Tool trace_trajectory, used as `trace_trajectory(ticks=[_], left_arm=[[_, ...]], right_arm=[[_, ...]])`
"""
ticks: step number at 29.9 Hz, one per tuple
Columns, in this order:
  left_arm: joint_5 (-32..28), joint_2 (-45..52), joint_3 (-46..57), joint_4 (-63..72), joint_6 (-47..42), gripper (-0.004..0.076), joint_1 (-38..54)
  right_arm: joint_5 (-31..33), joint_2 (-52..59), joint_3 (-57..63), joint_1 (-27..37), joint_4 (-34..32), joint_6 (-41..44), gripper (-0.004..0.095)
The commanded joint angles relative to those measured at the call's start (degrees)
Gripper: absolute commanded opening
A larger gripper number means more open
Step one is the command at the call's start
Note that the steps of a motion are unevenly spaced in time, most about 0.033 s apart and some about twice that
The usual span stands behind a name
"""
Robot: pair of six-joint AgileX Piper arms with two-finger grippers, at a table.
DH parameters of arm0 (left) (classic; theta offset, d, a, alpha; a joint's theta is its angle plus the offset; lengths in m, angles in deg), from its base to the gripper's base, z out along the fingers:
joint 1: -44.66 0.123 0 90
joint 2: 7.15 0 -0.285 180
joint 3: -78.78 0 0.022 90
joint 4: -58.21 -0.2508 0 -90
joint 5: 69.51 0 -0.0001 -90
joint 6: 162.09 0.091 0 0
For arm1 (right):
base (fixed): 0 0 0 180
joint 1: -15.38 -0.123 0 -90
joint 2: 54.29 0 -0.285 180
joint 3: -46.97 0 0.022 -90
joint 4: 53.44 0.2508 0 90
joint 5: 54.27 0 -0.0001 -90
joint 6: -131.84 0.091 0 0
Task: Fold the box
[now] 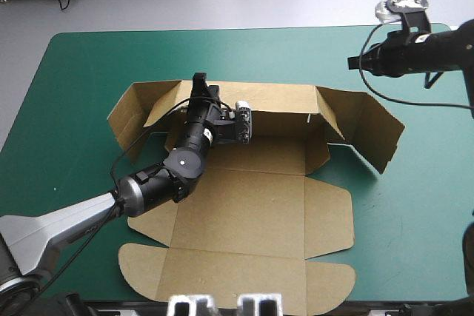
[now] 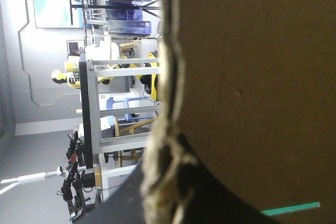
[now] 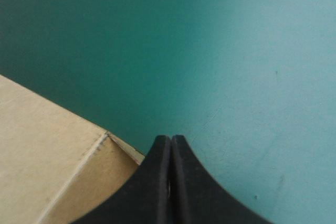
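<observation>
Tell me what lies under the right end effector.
Under the right end effector: bare teal-green cover, brown box corner beside. The spot behind its shut fingers is hidden.

The box [image 1: 252, 205] sits on the table [image 1: 74, 109], left end effector [image 1: 198, 83] at far wall.

soft, even light falls from above on the surface [image 1: 74, 109]. the arm lays a faint shadow on the box [image 1: 252, 205] behind the left tool [image 1: 198, 81]. the board pressed against that tool sits in dim shade before a bright room. ahead of the right tool [image 3: 171, 139] the surface grows brighter away from the box.
</observation>
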Motion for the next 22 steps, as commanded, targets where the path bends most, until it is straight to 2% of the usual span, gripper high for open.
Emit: trace_trajectory(ticks=[1,6,12,15,18,22], left_arm=[[2.92,2.58,-1.33,-3.75,-0.94,-0.001,-0.41],[2.92,2.58,-1.33,-3.75,-0.94,-0.001,-0.41],[3.53,2.58,-1.33,-3.75,-0.94,-0.001,-0.41],[4.7,2.58,-1.33,-3.75,-0.94,-0.001,-0.41],[5.45,2.58,-1.33,-3.75,-0.94,-0.001,-0.41],[5.45,2.58,-1.33,-3.75,-0.94,-0.001,-0.41]], right_arm=[[2.46,-4.28,-5.56,-0.15,4.08,-1.37,-0.0019],[9.5,-9.71,-6.82,-0.15,1.09,-1.92,-0.0019],[9.5,-9.29,-3.94,-0.15,-3.43,-1.96,-0.0019],[9.5,-7.88,0.27,-0.15,-0.31,-5.76,-0.0019],[9.5,-5.75,6.41,-0.15,7.12,-11.62,-0.0019],[9.5,-2.41,12.27,-0.15,8.42,-14.85,-0.0019]])
